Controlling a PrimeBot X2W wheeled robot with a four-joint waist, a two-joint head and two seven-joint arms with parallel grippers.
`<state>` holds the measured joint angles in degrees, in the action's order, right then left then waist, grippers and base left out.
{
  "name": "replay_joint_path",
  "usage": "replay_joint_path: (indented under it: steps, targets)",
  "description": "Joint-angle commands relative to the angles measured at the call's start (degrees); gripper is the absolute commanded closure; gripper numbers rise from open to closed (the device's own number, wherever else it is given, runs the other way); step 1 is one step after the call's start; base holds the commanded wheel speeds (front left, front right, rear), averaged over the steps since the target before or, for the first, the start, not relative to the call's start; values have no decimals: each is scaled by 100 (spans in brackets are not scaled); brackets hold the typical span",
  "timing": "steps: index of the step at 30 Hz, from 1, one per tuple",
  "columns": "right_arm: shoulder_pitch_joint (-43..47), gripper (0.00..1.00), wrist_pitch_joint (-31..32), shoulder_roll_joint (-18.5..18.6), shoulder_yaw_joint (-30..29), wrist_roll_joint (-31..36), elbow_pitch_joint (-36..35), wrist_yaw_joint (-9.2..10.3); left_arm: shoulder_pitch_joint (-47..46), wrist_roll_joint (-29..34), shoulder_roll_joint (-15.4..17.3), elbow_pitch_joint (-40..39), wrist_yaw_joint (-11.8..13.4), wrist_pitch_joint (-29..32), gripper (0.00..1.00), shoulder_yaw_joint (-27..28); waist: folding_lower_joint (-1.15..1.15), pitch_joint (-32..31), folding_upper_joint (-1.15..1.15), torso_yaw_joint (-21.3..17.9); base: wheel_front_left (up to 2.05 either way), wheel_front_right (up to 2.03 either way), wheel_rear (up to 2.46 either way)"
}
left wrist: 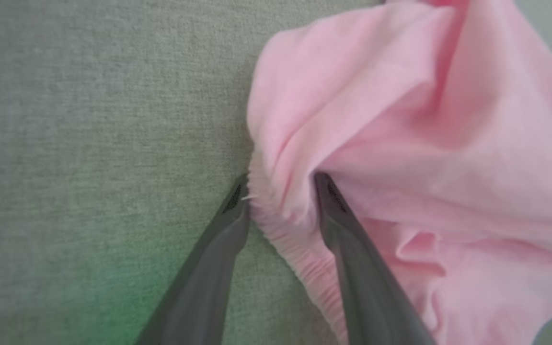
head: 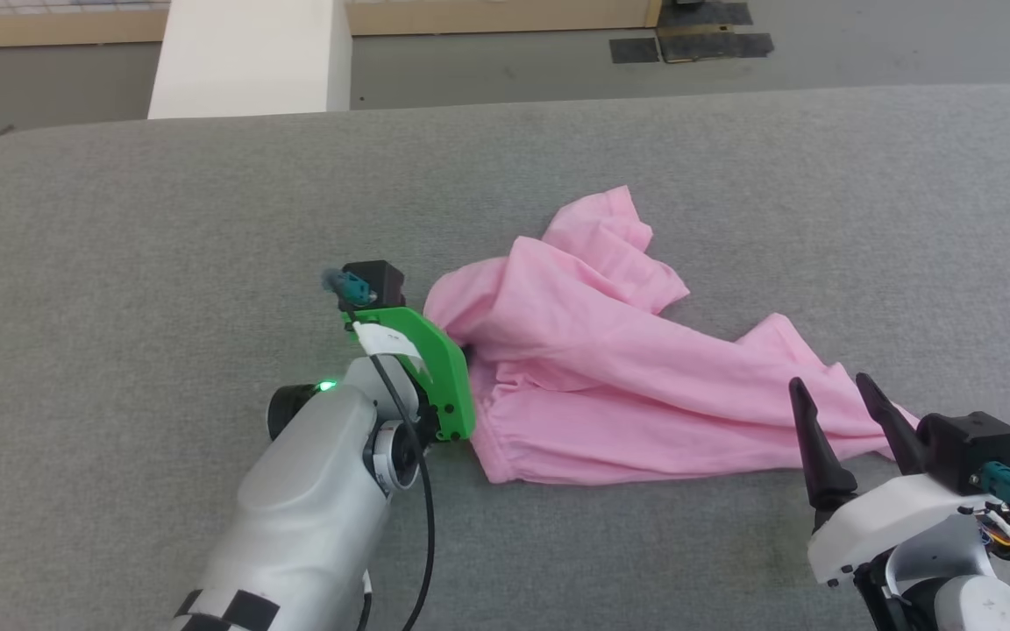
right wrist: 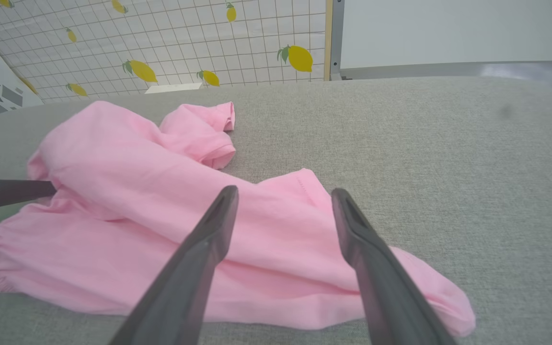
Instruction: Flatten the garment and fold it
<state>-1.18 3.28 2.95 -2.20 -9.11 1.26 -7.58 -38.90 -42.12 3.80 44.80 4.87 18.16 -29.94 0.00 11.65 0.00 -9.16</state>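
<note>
1. Grey padded table. Fabric-covered work surface that carries everything below.

2. The garment. Pink shorts lying crumpled at the middle of the table, not yet flattened. The long axis runs across the robot's front, with the gathered end at its left and a leg end trailing to its right. A second leg is bunched up and thrown toward the far side. Judged stage: flattening has barely begun and no fold has been made.

3. Left gripper. Fingers are spread and straddle the gathered edge of the shorts. One tip is held over the bare table just outside the edge, and the other is tucked into a fold of cloth. The edge sits between them and is not visibly pinched flat. This arm is the nearer one and is already at the cloth.

4. Right gripper. Fingers are spread wide and hold nothing. It sits just beside the right-hand leg end, and its tips point over the cloth.

5. Waistband. Ruched elastic that runs between the left fingers. Judged need: pinch here, with the opposite arm taking the far end, so the cloth can be drawn out along its long axis.
</note>
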Motion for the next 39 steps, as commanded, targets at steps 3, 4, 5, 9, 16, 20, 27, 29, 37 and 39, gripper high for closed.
replay_joint_path:
  steps: [3,4,5,9,16,20,27,29,37,39]
  targets:
    - [-108,0,-66,-7,42,-65,87,9,-176,96,135,7,109,-642,100,117,0,0,0,-81,0,0,0]
    - [-118,0,-72,-7,52,-74,107,9,-269,203,176,-17,166,-962,100,140,0,-13,0,-77,0,0,0]
    - [-128,0,-78,-7,59,-81,120,9,-353,289,202,-36,194,-1214,100,151,0,-27,0,-68,0,0,0]
    - [-147,0,-93,-7,73,-58,151,9,-789,608,213,-168,183,-2296,100,163,0,-119,0,12,0,0,0]
    - [-1,0,-21,-7,99,-15,121,9,-674,992,119,-977,-237,-3272,100,-97,0,-426,0,337,0,0,0]
    - [89,0,13,-7,85,-22,66,9,188,1043,359,-1381,-385,-3206,100,-378,0,-517,0,478,0,0,0]
    - [238,0,100,-7,24,9,-9,9,1948,948,1212,-2322,-702,-2221,100,-1064,0,-628,0,743,0,0,0]
    - [262,0,129,-7,25,11,-27,9,2320,859,1439,-2518,-733,-1867,100,-1193,0,-647,0,825,0,0,0]
    - [291,0,291,-7,76,48,-90,9,3117,273,1758,-3093,-527,-1022,0,-1176,0,-709,0,1105,0,0,0]
    - [278,0,343,-7,96,85,-111,9,3198,204,1777,-3253,-370,-1065,0,-1052,0,-712,0,1177,0,0,0]
